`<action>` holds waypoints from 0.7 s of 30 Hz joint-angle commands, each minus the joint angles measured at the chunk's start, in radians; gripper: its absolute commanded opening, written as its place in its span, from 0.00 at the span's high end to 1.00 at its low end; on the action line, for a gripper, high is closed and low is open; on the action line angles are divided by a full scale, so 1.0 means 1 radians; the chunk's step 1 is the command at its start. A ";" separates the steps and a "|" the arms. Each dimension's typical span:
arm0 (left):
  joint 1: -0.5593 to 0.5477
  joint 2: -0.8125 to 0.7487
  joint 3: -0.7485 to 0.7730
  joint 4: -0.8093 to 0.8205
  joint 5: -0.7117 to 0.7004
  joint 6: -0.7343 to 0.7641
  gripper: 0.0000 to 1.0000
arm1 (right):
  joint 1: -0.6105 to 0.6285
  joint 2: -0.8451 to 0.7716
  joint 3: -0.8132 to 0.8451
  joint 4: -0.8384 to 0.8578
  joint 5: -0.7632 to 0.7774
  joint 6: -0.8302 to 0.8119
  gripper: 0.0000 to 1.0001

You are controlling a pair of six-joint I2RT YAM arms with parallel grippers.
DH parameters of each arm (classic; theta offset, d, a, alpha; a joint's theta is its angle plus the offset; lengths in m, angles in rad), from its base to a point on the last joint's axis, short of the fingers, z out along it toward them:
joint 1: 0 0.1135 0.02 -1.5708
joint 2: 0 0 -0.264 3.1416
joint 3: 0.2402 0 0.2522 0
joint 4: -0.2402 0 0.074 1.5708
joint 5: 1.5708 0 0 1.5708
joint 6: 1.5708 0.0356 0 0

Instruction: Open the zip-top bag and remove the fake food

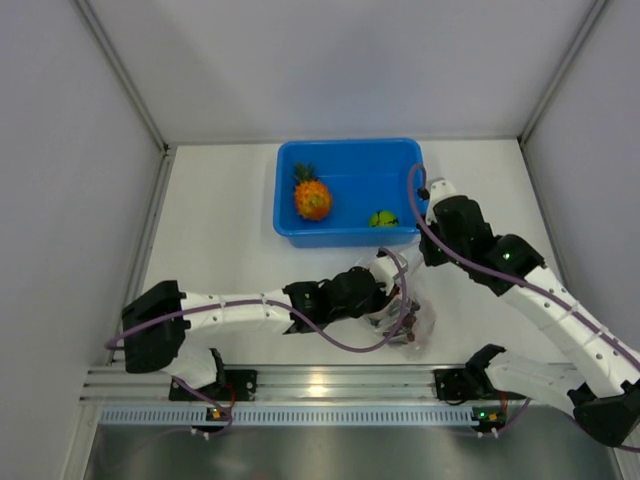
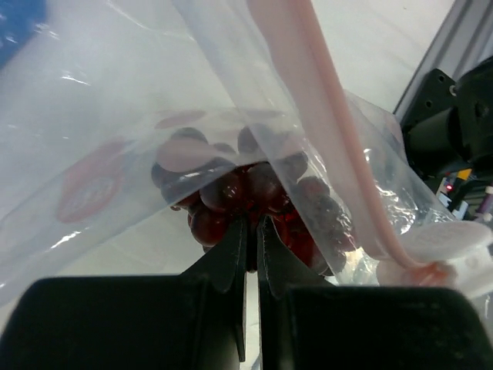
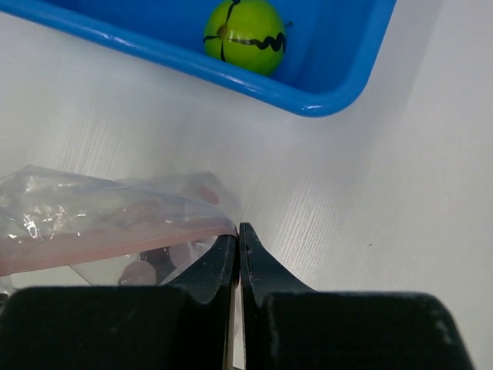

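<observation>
White desk (image 1: pixel 220 240) between grey walls carries a blue tub (image 1: pixel 345 237) at its far side, with the pineapple (image 1: pixel 312 198) and the green fruit (image 1: pixel 383 218) inside it. Nearer the arms lies the clear bag (image 1: pixel 415 325), the dark grapes (image 2: pixel 254 193) inside it. The left pincer (image 2: pixel 253 227) is narrowed to a slit on the grapes through the bag's open mouth, and the right pincer (image 3: pixel 237 235) is pressed together on the end of its pink strip (image 3: pixel 115 247).

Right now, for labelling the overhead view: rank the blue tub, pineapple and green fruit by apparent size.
Largest: blue tub.
Middle: pineapple, lying inside it.
Smallest: green fruit, also in the tub, clearly smaller.
</observation>
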 commanded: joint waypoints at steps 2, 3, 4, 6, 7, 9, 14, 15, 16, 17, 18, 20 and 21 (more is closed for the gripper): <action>-0.016 -0.073 0.022 -0.052 -0.150 -0.034 1.00 | -0.031 -0.015 -0.043 0.007 0.253 -0.003 1.00; -0.016 -0.073 0.028 -0.084 -0.178 -0.042 1.00 | -0.029 -0.030 -0.054 0.000 0.262 0.006 1.00; -0.016 -0.070 0.045 -0.098 -0.209 -0.051 1.00 | -0.031 -0.035 -0.057 -0.007 0.272 0.017 1.00; -0.016 -0.072 0.054 -0.125 -0.279 -0.084 1.00 | -0.028 -0.047 -0.064 -0.033 0.296 0.025 1.00; -0.016 -0.082 0.055 -0.126 -0.290 -0.087 1.00 | -0.028 -0.054 -0.069 -0.039 0.301 0.035 1.00; -0.016 -0.093 0.052 -0.111 -0.310 -0.110 1.00 | -0.020 -0.072 -0.089 -0.043 0.313 0.044 1.00; -0.016 -0.124 0.066 -0.117 -0.425 -0.162 1.00 | -0.002 -0.127 -0.115 -0.036 0.347 0.060 1.00; -0.016 -0.139 0.072 -0.137 -0.465 -0.195 1.00 | 0.003 -0.153 -0.123 -0.023 0.344 0.057 1.00; -0.016 -0.148 0.075 -0.146 -0.487 -0.196 1.00 | 0.008 -0.164 -0.126 -0.020 0.344 0.055 1.00; -0.016 -0.157 0.077 -0.157 -0.501 -0.231 1.00 | 0.011 -0.175 -0.129 -0.018 0.353 0.052 1.00; -0.016 -0.164 0.080 -0.164 -0.510 -0.246 1.00 | 0.018 -0.187 -0.133 -0.020 0.365 0.052 1.00; -0.016 -0.179 0.100 -0.213 -0.536 -0.294 1.00 | 0.020 -0.190 -0.135 -0.035 0.385 0.052 1.00; -0.016 -0.188 0.108 -0.226 -0.541 -0.309 1.00 | 0.022 -0.201 -0.140 -0.033 0.370 0.037 1.00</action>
